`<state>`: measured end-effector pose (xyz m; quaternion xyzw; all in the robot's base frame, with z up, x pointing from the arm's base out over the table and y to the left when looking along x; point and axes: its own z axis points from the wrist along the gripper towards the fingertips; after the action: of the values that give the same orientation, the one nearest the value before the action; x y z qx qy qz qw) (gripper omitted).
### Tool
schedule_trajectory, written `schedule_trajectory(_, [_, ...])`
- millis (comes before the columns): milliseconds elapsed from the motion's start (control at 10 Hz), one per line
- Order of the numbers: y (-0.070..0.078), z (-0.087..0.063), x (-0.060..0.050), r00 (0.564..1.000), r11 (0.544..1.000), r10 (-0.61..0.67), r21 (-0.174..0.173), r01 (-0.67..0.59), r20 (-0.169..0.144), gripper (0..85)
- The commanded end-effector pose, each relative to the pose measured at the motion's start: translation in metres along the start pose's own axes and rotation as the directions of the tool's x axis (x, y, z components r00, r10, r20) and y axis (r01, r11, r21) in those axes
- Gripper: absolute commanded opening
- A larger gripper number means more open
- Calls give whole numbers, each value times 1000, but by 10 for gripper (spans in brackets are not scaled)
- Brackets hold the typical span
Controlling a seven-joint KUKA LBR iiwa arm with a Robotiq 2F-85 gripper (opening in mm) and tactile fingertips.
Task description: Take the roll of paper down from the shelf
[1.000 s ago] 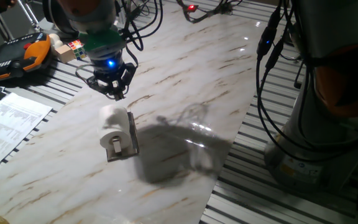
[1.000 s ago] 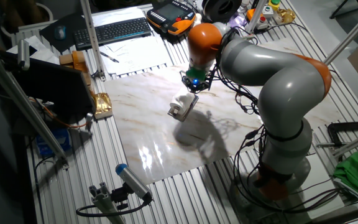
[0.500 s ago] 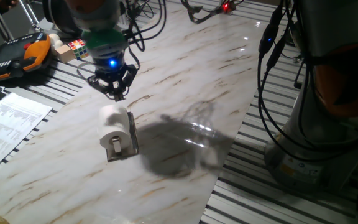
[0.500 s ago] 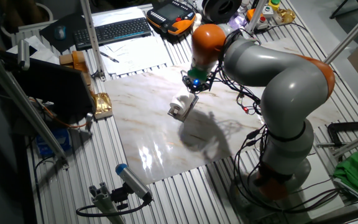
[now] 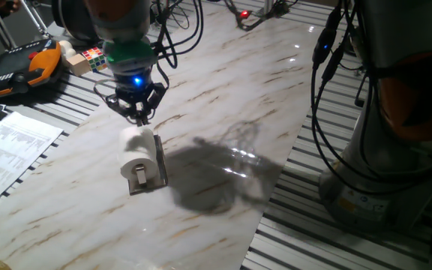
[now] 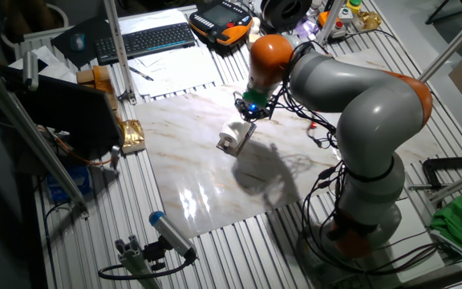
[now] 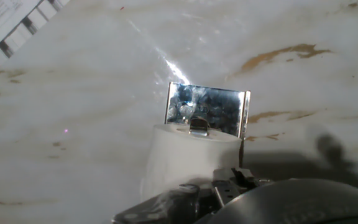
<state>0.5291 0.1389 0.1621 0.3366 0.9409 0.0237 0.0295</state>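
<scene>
Marble table (image 5: pixel 223 90), white roll of paper (image 5: pixel 136 148).

a white roll of paper (image 5: pixel 135 147) sits on a dark grey-brown shelf (image 5: pixel 158 166) whose plate looks shiny, mottled blue-silver in the hand view. the table (image 5: pixel 231 90) is pale marble with brown streaks. the black gripper (image 5: pixel 136 114) carries a blue light under a green ring. the arm (image 6: pixel 351 88) is grey with orange joints. a multicoloured cube (image 5: pixel 91 57) sits nearby.
</scene>
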Motion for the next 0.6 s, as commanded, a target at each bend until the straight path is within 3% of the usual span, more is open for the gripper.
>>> schedule_trajectory(0, [3, -1, 0, 1000, 1000, 22, 12, -22, 14, 570])
schedule_trajectory(100, [7, 0, 1, 998, 999, 48, 16, -49, 28, 797])
schedule_trajectory(200, [12, 1, 2, 997, 997, 71, 18, -71, 37, 850])
schedule_trajectory(500, [19, 8, 0, 996, 997, 72, 33, -73, 50, 850])
